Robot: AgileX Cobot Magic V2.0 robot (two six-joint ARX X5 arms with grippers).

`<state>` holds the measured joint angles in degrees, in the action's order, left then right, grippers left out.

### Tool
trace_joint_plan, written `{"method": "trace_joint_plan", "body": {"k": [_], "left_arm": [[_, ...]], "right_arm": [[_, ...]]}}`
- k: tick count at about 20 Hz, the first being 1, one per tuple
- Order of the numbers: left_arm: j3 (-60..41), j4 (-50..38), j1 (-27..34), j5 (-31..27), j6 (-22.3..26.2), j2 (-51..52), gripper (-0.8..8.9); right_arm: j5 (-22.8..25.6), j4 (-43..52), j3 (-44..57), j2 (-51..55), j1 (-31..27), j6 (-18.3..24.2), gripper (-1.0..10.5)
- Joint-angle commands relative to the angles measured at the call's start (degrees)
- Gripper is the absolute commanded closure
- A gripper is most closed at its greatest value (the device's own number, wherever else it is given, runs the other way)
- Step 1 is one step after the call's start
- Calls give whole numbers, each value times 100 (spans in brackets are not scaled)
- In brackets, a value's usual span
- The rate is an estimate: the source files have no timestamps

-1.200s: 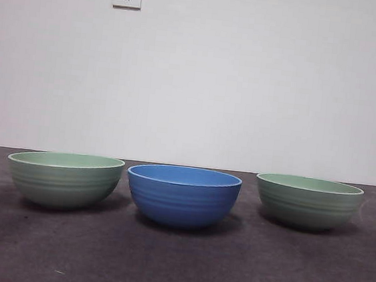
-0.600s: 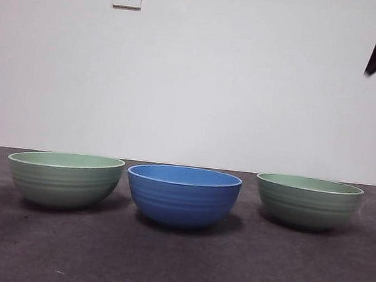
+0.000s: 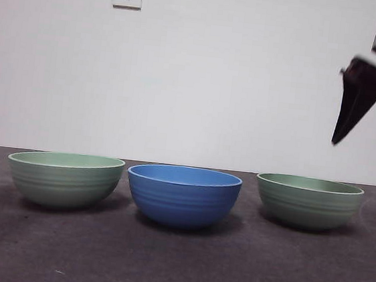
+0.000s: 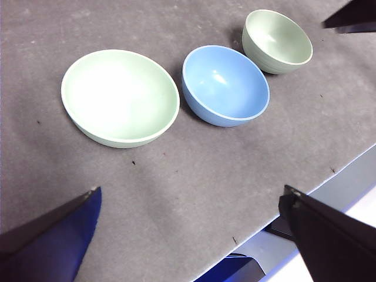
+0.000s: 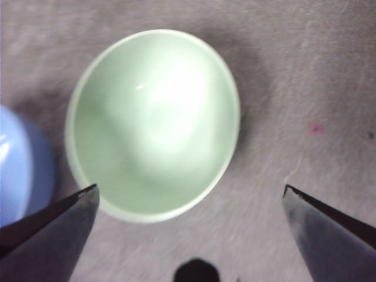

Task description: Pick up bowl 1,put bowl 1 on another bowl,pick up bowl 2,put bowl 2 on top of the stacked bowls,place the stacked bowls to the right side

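The right gripper (image 3: 372, 113) is cut off by the front view's edge, so only one dark jaw shows fully, hanging above and just right of the right green bowl (image 3: 308, 202). Its jaws stand wide apart, holding nothing, and its wrist view is blurred. All bowls sit upright on the desk (image 3: 175, 267), mouths up. The blue bowl (image 3: 183, 196) stands between the right green bowl and the left green bowl (image 3: 64, 179). The left gripper (image 4: 194, 235) waits well off the blue bowl, jaws spread, empty.
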<state>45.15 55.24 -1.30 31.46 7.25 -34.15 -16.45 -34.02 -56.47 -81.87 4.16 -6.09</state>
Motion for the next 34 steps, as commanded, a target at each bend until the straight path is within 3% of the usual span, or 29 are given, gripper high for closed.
{"method": "trace_joint_plan", "body": {"k": [1, 5, 10, 13, 17, 24, 28, 34], "left_arm": [[24, -31, -13, 9, -17, 11, 230], [24, -31, -13, 9, -17, 11, 230], [24, -26, -13, 9, -17, 11, 230], [24, -26, -13, 9, -17, 11, 230], [24, -28, -11, 9, -17, 11, 230], [24, -26, -13, 9, -17, 11, 230], [24, -28, -13, 7, -17, 11, 230], [24, -33, -13, 4, -17, 11, 230]], "right_arm": [[50, 251, -7, -289, 13, -144, 369], [28, 581, -7, -684, 15, -205, 548], [35, 745, -7, -1093, 15, -348, 581], [26, 866, -7, -1169, 15, -352, 800], [24, 951, -7, -1169, 15, -348, 965], [24, 1005, -11, -1110, 15, -356, 963], [-13, 984, -31, -461, 166, -463, 963], [42, 339, -817, 61, 1246, -459, 963]]}}
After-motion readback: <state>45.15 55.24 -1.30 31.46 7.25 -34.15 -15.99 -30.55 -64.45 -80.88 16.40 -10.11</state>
